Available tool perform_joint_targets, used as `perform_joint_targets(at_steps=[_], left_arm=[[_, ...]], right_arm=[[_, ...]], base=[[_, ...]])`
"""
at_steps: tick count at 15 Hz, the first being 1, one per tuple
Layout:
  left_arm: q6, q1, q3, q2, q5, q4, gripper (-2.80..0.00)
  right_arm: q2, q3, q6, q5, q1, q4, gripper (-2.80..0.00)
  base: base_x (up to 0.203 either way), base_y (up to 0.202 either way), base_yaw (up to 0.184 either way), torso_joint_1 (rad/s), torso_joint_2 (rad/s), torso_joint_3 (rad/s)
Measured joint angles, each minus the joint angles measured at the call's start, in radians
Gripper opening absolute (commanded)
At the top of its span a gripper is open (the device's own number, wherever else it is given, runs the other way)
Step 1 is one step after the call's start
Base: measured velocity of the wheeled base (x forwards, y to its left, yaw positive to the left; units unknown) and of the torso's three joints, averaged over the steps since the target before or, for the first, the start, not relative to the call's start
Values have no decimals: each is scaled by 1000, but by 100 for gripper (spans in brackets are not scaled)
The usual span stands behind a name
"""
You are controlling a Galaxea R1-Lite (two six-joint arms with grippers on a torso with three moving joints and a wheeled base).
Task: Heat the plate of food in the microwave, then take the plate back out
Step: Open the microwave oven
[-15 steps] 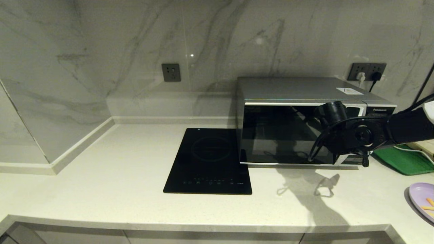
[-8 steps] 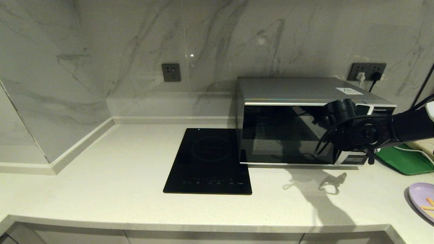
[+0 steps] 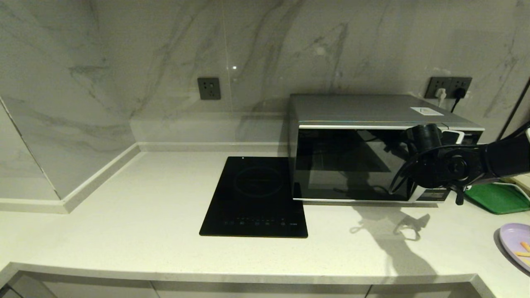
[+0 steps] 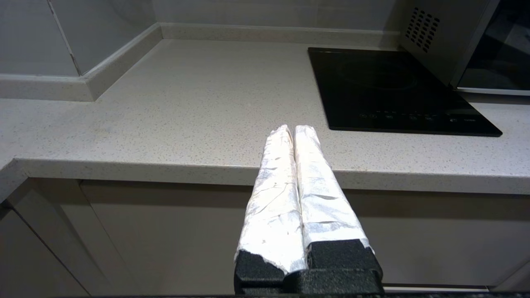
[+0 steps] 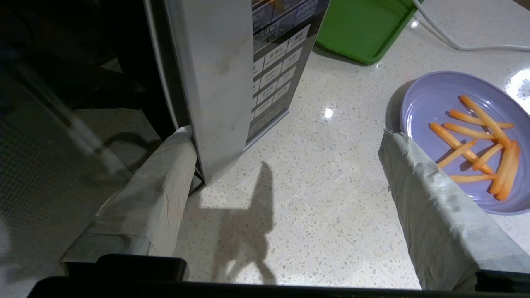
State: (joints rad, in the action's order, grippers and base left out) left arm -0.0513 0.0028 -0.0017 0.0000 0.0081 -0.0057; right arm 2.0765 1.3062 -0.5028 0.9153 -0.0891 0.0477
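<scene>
Plate of food (image 5: 439, 103) just beside wide-spread right claw (image 5: 285, 153), microwave (image 5: 215, 82) door edge between fingers

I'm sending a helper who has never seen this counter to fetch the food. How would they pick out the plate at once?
Find the big silver microwave at the back of the counter, then look to its right and nearer the front edge. There lies the plate of food, round, shallow and pale lilac, holding thin orange sticks. The green tray behind it is rectangular and holds no food.
</scene>
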Motion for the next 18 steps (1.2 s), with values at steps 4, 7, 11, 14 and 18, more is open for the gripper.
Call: perform_joint_targets(at_steps=[4, 7, 11, 14, 18], left_arm=[[0, 0, 0, 0, -1, 0, -280], [0, 0, 0, 0, -1, 0, -280], [0, 0, 0, 0, -1, 0, -280], [0, 0, 0, 0, -1, 0, -280], [0, 0, 0, 0, -1, 0, -280]], right_arm=[[-7, -9, -1, -4, 33, 14, 0], [-4, -9, -6, -3, 56, 21, 0], [4, -13, -37, 4, 65, 21, 0], [-3, -46, -55, 3, 65, 26, 0], [-55, -142, -87, 3, 63, 11, 0]], base=[[0, 0, 0, 0, 0, 0], [0, 0, 0, 0, 0, 0], [0, 0, 0, 0, 0, 0], [0, 0, 0, 0, 0, 0], [0, 0, 0, 0, 0, 0]])
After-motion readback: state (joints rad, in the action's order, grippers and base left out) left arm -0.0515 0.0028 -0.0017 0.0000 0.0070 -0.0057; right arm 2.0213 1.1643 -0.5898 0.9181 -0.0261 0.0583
